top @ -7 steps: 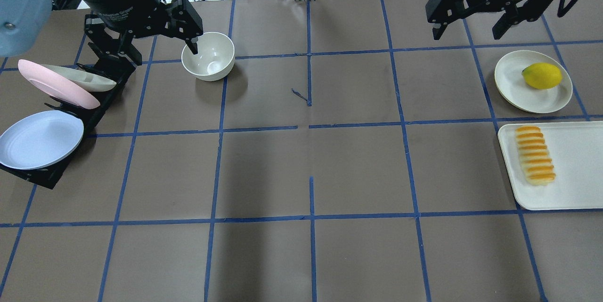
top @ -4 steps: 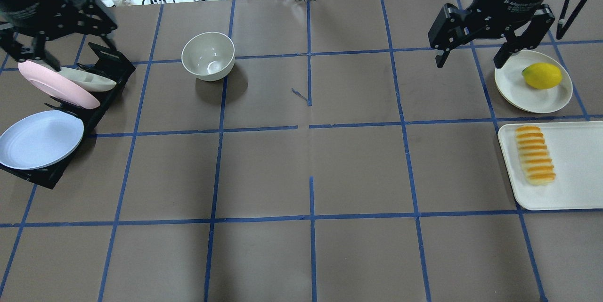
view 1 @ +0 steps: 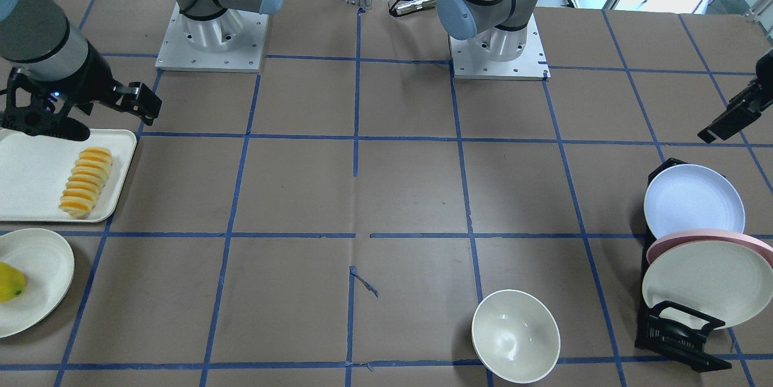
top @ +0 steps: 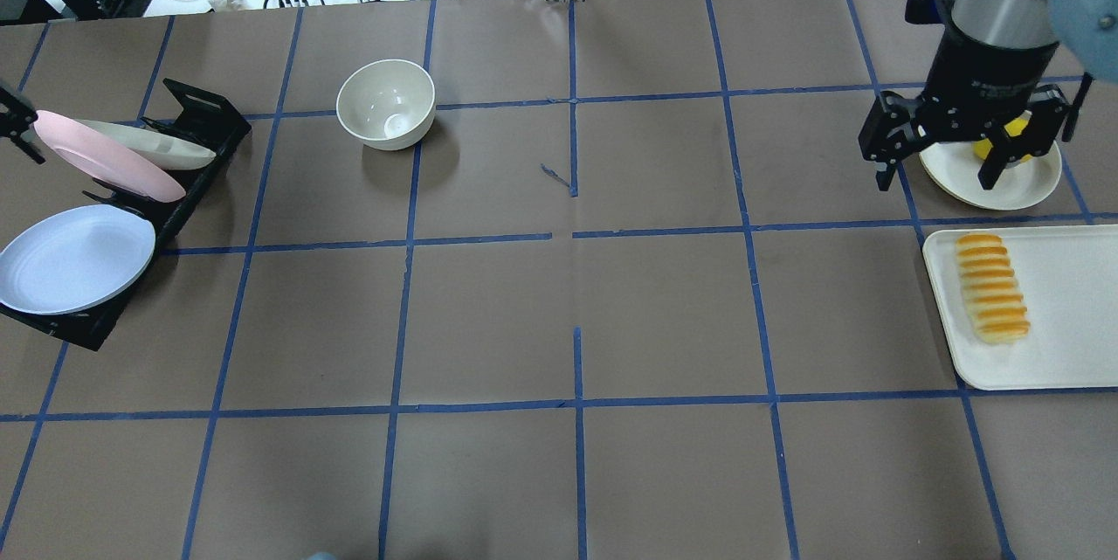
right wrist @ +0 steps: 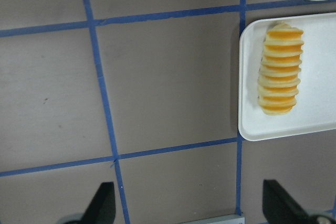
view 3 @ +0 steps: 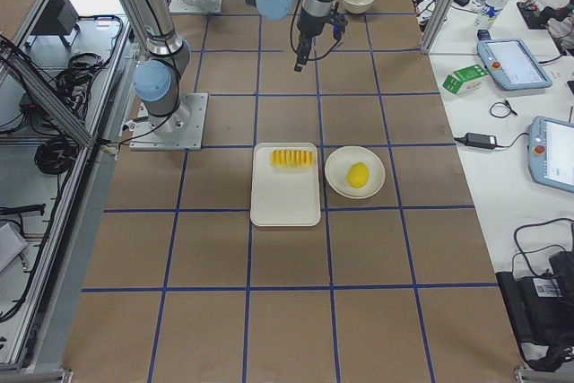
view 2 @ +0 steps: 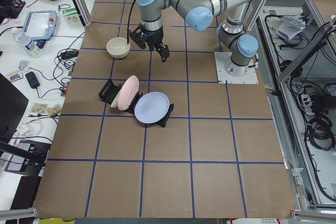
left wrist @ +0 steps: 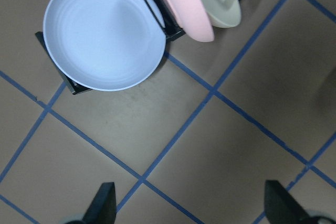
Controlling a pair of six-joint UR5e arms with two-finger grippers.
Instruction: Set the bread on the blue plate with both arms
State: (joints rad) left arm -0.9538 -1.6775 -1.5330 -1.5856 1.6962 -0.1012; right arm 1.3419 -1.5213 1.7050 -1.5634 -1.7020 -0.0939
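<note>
Nearest me, at 4 o'clock on the table (top: 576,473) in the overhead view, the bread (top: 991,287) lies flat along the left edge of a white tray (top: 1074,333), apart from both my grippers. Across at 9 o'clock the blue plate (top: 74,259) leans in the near slot of a black rack (top: 199,110). A pink plate (top: 105,156) and a cream plate (top: 162,148) lean in the slots behind it. Farther out, at 2 o'clock, my right gripper (top: 935,180) hangs in the air, released, with its fingers spread wide and holding nothing. From overhead it overlaps a cream dish (top: 1031,186) that bears a yellow fruit (view 3: 358,175). Its wrist camera shows the bread between 2 and 3 o'clock, well apart from the fingertips. My left gripper (left wrist: 191,205) is released too, fingers wide with only bare table between them. Its wrist camera looks down on the blue plate at 11 o'clock, well apart. From overhead only a sliver of that gripper shows, at the left edge near 10 o'clock. Farthest, at 11 o'clock, a cream bowl (top: 386,103) stands upright on its own.
</note>
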